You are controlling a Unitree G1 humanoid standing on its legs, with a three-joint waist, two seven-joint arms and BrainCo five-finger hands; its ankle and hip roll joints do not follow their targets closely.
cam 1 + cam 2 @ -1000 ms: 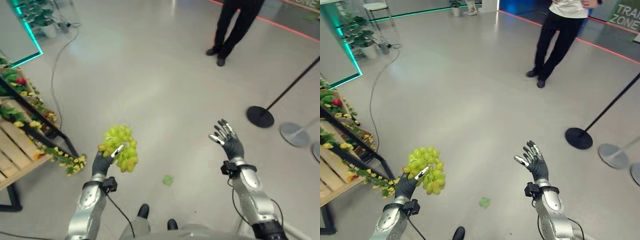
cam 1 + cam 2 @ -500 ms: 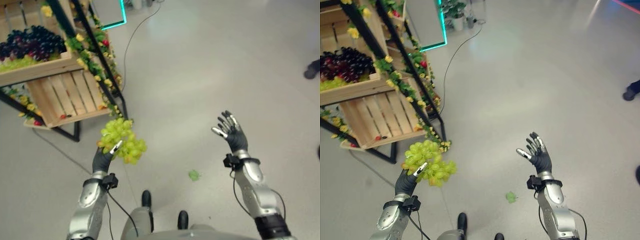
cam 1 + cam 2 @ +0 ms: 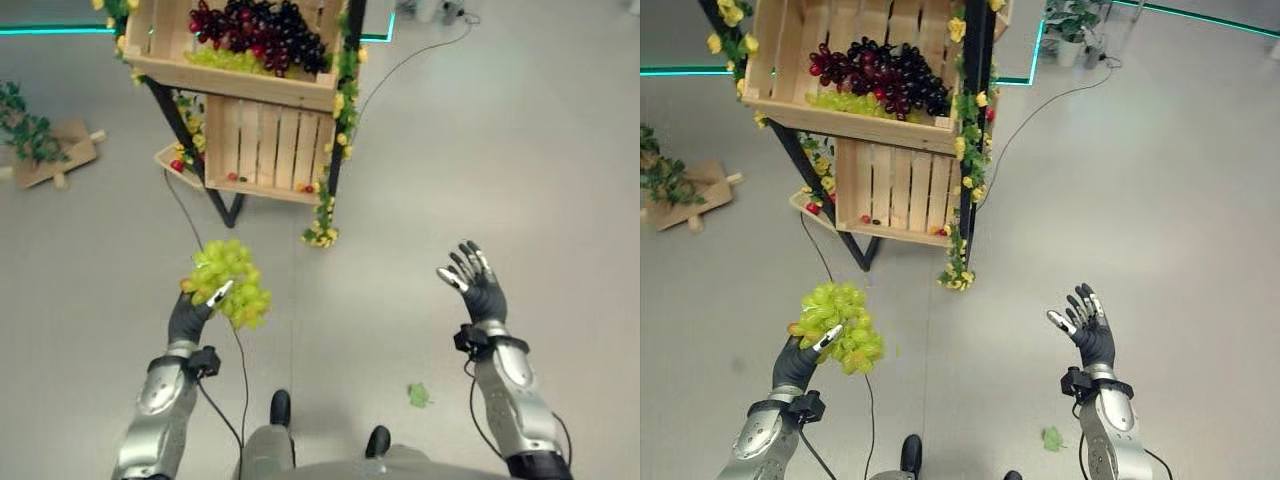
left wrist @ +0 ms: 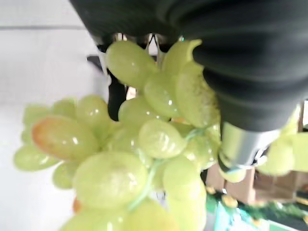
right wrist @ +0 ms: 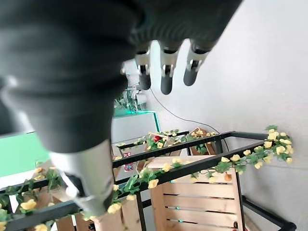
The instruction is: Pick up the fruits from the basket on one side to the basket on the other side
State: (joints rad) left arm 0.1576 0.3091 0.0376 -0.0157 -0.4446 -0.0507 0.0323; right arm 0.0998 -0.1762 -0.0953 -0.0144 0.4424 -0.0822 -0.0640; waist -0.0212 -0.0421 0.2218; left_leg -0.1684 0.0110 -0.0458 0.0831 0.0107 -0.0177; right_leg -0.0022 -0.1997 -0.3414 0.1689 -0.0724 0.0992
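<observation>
A bunch of green grapes (image 3: 229,281) is held up over the floor in my left hand (image 3: 187,316), whose fingers curl round it from below. In the left wrist view the green grapes (image 4: 139,159) press against the palm cover and thumb. Ahead stands a wooden crate (image 3: 176,72) on a black rack, holding dark purple grapes (image 3: 264,30) and some green ones (image 3: 224,60). My right hand (image 3: 476,290) is raised at the right, fingers spread and straight, holding nothing; its fingers (image 5: 166,67) show in the right wrist view.
A second slatted crate (image 3: 265,148) sits lower in the black rack (image 3: 340,130), which is trimmed with yellow flowers (image 3: 322,215). A green leaf (image 3: 418,395) lies on the floor near my right arm. A plant on a board (image 3: 40,145) lies at the left.
The camera has swung left, so the rack with the crates now stands straight ahead. My left hand still holds the green grapes; the right hand stays raised and open.
</observation>
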